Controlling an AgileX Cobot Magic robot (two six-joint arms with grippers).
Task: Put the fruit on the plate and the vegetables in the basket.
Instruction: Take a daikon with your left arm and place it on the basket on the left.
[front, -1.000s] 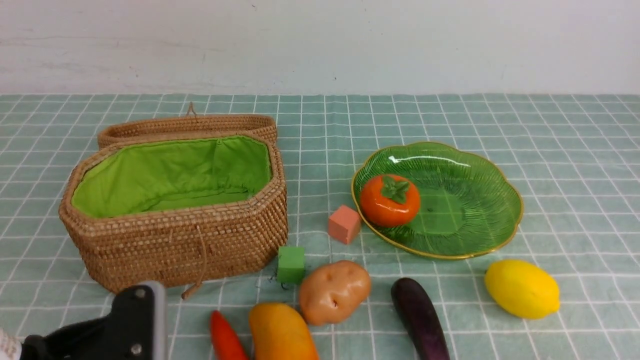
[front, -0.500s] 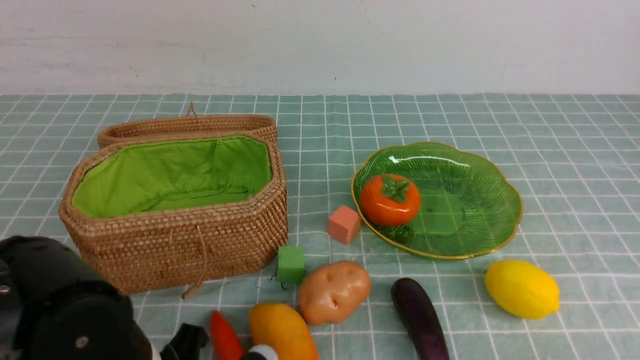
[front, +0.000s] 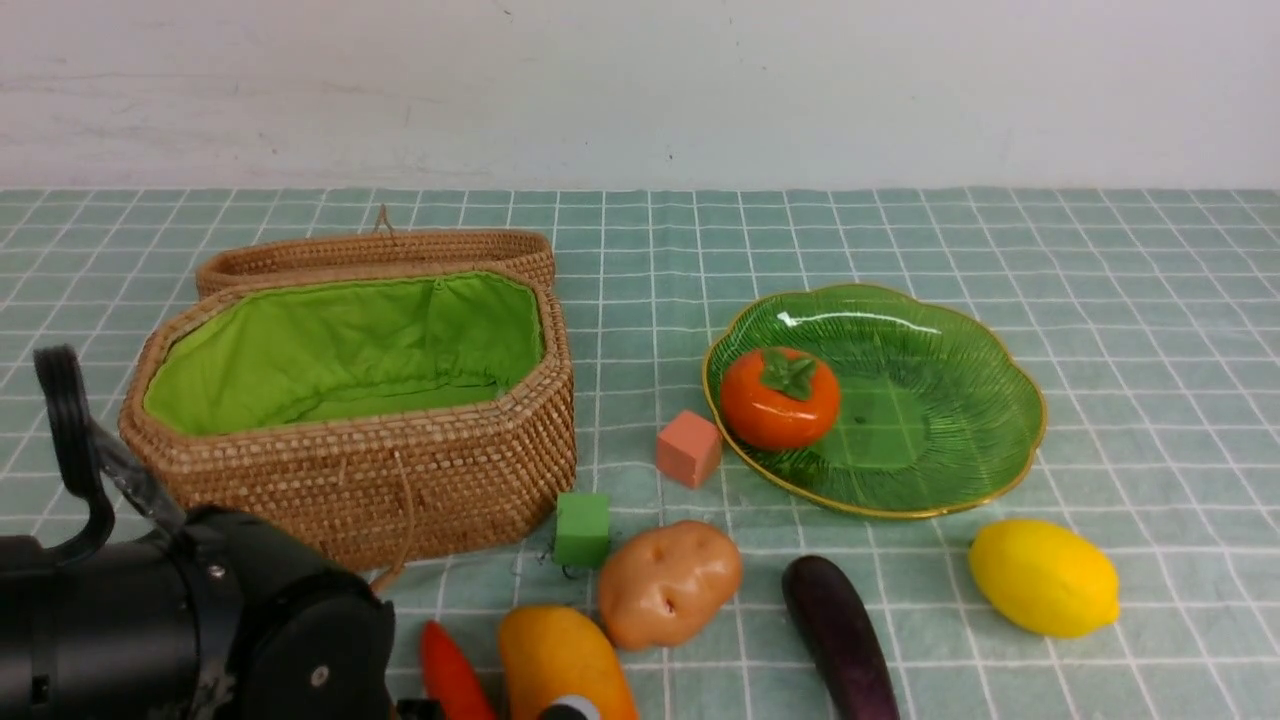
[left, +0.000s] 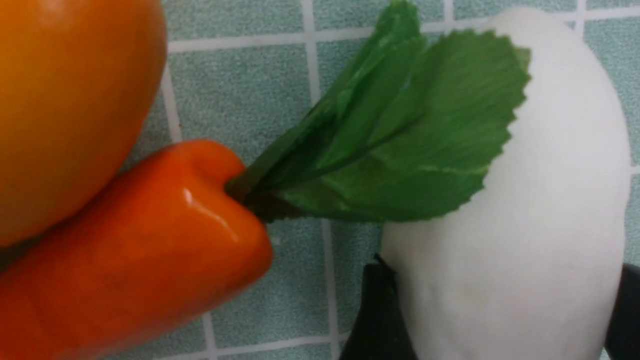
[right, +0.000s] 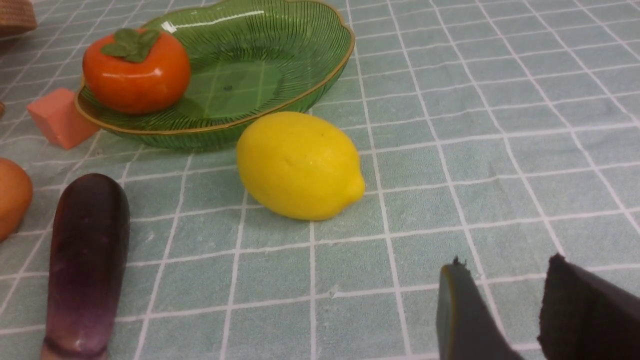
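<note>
Left gripper (left: 502, 260) has swung in over the white vegetable (left: 565, 150), jaws straddling it, clamped or not I can't tell; basket (front: 350, 480) awaits.

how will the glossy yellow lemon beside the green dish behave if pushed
The glossy yellow oval lemon lies free on the flat checked cloth, so it would probably roll or wobble. Its shiny skin looks smooth, likely slippery to pinch.
</note>
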